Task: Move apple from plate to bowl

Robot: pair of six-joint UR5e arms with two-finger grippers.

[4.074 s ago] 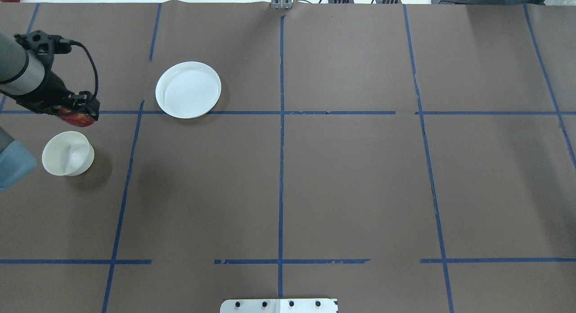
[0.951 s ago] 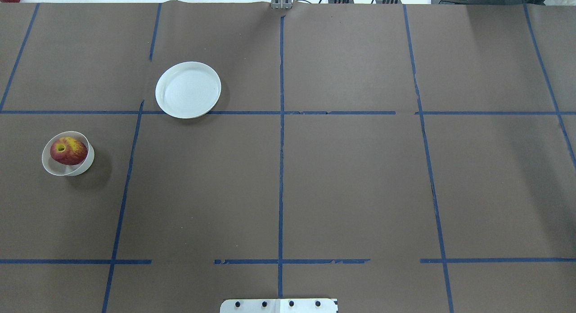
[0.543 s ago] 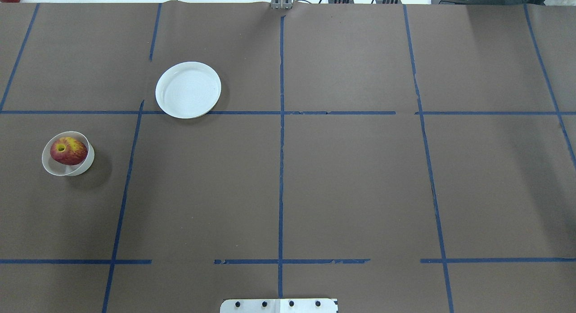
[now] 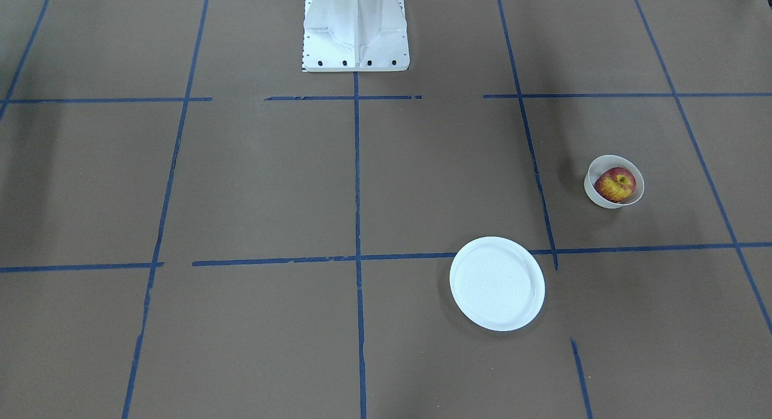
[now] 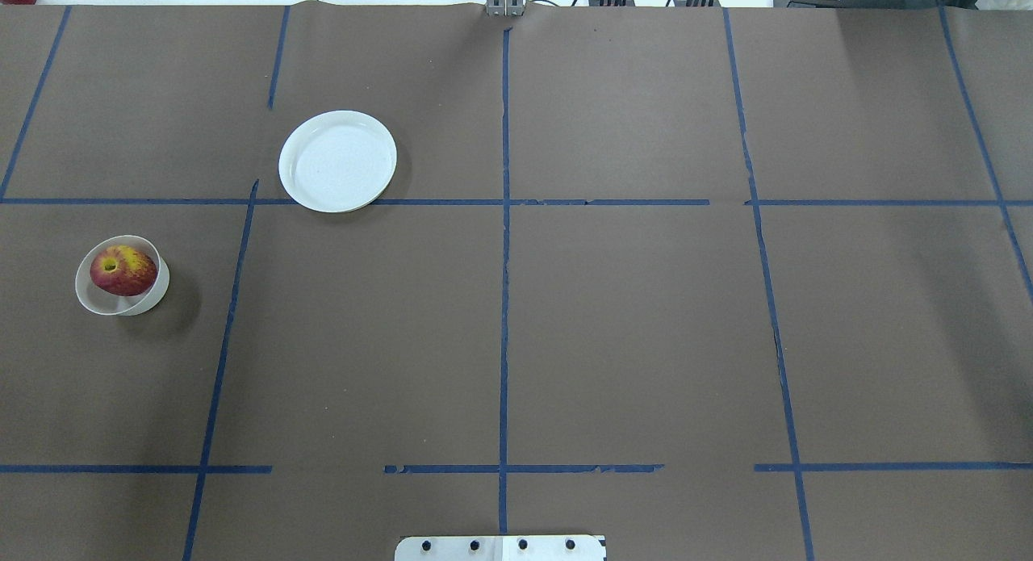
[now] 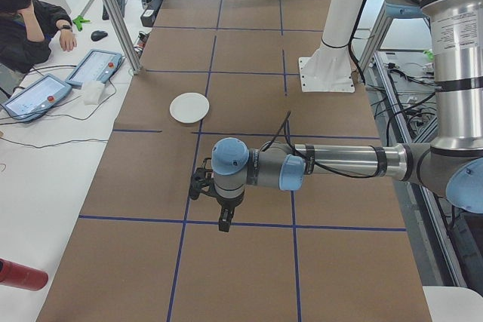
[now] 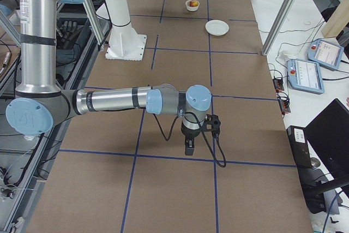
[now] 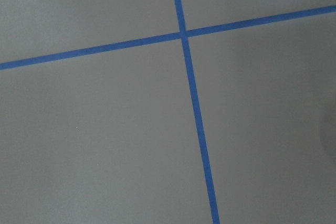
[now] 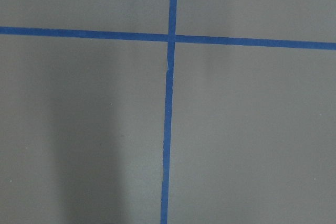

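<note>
The red and yellow apple [image 5: 123, 271] lies in the small white bowl [image 5: 155, 293] at the table's left, also in the front-facing view, apple [image 4: 615, 185] in bowl [image 4: 593, 196]. The white plate [image 5: 337, 161] stands bare farther back and to the right, apart from the bowl; it shows too in the front-facing view [image 4: 496, 283]. Neither gripper shows in the overhead or front-facing views. The left gripper [image 6: 225, 220] hangs over the table in the exterior left view, the right gripper [image 7: 188, 147] in the exterior right view; I cannot tell whether either is open.
Brown paper with blue tape lines covers the table. The white robot base [image 4: 356, 27] stands at the robot's edge. An operator [image 6: 23, 24] and teach pendants [image 6: 94, 67] are at a side table. A red can [image 6: 23, 275] lies beside the table.
Four seconds ago the left gripper held the apple just beyond the bowl. Now the apple lies in the bowl and the arm has left the overhead view. Nothing on the table has moved in the last second.
</note>
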